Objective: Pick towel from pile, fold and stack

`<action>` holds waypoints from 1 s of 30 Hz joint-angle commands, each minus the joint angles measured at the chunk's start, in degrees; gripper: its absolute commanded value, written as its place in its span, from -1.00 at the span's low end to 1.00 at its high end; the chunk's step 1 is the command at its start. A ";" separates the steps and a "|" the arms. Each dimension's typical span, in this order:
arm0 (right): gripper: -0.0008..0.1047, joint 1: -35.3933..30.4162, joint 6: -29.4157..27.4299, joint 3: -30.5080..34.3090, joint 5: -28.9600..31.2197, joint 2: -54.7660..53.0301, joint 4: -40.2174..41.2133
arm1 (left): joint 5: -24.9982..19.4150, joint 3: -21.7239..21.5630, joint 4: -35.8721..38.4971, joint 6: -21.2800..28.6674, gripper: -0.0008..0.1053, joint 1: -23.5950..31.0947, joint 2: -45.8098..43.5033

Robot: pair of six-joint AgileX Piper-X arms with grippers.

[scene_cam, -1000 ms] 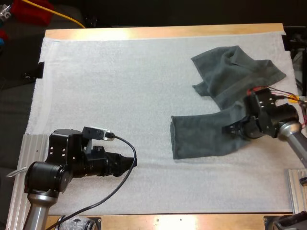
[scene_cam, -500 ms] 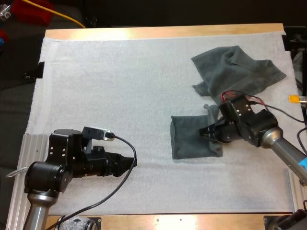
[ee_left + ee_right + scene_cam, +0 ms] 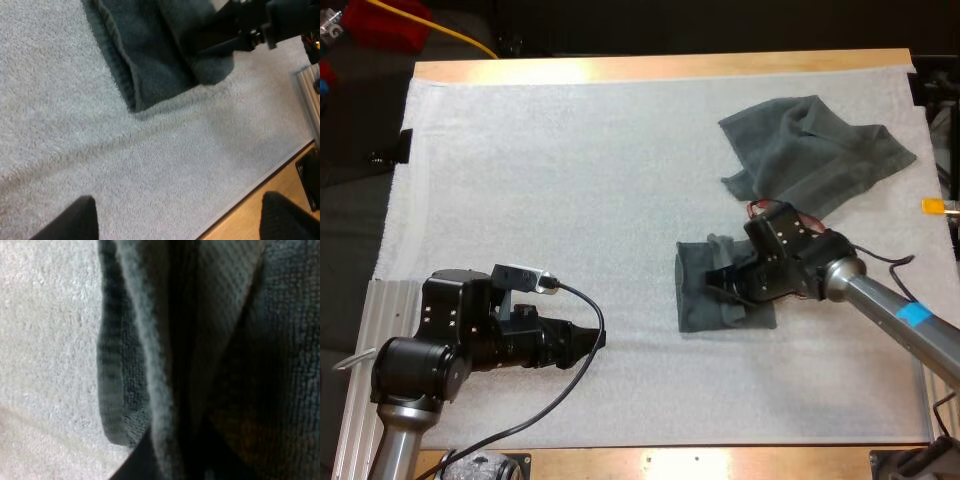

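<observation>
A dark grey-green towel [image 3: 698,300] lies folded over on the white mat, right of centre. My right gripper [image 3: 717,283] sits low over it, shut on a fold of its cloth [image 3: 165,390] that rises between the fingers. A second, crumpled towel [image 3: 815,150] lies at the far right. My left gripper [image 3: 597,338] rests near the mat's front left, open, its fingers [image 3: 75,220] apart over bare mat. In the left wrist view the folded towel's near corner [image 3: 145,70] shows ahead, with the right gripper [image 3: 240,37] on it.
The white mat [image 3: 570,180] covers most of the wooden table [image 3: 660,68]. Metal rails [image 3: 390,300] flank the mat at the front left and front right. Wide bare mat lies left of the folded towel.
My right gripper has swept left, carrying the towel's right half over onto its left half, so the towel has become shorter. The left arm has stayed still.
</observation>
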 commanded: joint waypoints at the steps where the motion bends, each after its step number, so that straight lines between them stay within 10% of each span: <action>1: -0.94 0.33 0.11 -0.36 -1.14 0.64 -0.23 | 0.38 -0.44 0.21 0.30 0.24 -0.25 -0.23; 13: -0.89 0.59 3.46 -0.36 -1.61 5.86 -4.40 | 0.38 -0.44 0.21 0.30 0.24 -0.25 -0.23; 21: 0.34 0.59 3.46 -0.36 -9.98 5.88 -7.87 | 0.38 -0.44 0.21 0.30 0.24 -0.25 -0.23; 30: 0.37 3.01 3.33 -0.36 -14.45 5.02 -9.65 | 0.38 -0.44 -0.02 0.30 0.24 -0.25 -0.23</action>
